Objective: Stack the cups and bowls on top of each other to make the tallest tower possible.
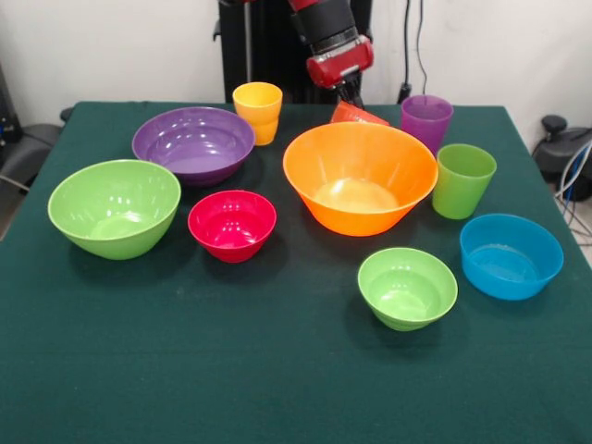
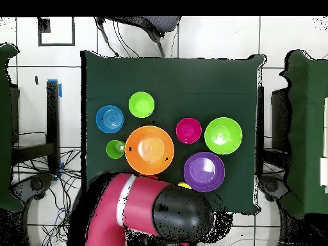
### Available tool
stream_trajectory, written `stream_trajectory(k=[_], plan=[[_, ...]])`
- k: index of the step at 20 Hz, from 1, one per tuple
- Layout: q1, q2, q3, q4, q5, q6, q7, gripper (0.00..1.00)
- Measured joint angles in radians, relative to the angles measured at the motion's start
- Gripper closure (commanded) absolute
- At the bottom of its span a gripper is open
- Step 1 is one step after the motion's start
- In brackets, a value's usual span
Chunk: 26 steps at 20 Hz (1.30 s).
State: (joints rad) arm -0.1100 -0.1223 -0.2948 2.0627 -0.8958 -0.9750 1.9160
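Six bowls stand apart on the green table (image 1: 277, 370): orange bowl (image 1: 359, 178) (image 2: 149, 150), purple bowl (image 1: 192, 143) (image 2: 204, 172), big light green bowl (image 1: 114, 206) (image 2: 223, 135), magenta-red bowl (image 1: 231, 224) (image 2: 188, 130), small light green bowl (image 1: 407, 287) (image 2: 141, 104), blue bowl (image 1: 511, 255) (image 2: 109, 118). Upright cups: yellow (image 1: 257, 111), purple (image 1: 425, 120), green (image 1: 462, 179) (image 2: 115, 149). A red-orange cup (image 1: 359, 114) sits tilted just behind the orange bowl. My gripper (image 1: 350, 92) is right above it and touches its top. In the overhead view my arm (image 2: 154, 214) hides the gripper.
The robot's pedestal (image 1: 268, 46) stands behind the table's far edge. Cables hang at the right wall (image 1: 412, 46). A chair (image 2: 138, 25) stands beyond the table's top edge in the overhead view. Dark furniture flanks both table sides.
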Motion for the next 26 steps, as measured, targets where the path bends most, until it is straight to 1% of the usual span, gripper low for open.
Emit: stream_trajectory(k=[1, 4, 5, 7, 10, 13, 19, 26], plan=[[0.024, 0.000, -0.015, -0.002, 0.007, 0.006, 0.000, 1.00], [0.067, -0.001, -0.040, -0.009, 0.010, 0.026, 0.000, 1.00], [0.100, 0.000, -0.062, -0.015, 0.010, 0.055, 0.000, 1.00], [0.124, 0.000, -0.078, -0.021, 0.010, 0.084, 0.000, 1.00], [0.166, 0.002, -0.111, -0.037, 0.010, 0.159, 0.000, 1.00], [0.186, 0.012, -0.135, -0.051, 0.010, 0.197, 0.000, 1.00], [0.203, 0.040, -0.169, -0.073, 0.007, 0.233, 0.000, 1.00], [0.221, 0.059, -0.208, -0.079, 0.025, 0.236, 0.000, 1.00]])
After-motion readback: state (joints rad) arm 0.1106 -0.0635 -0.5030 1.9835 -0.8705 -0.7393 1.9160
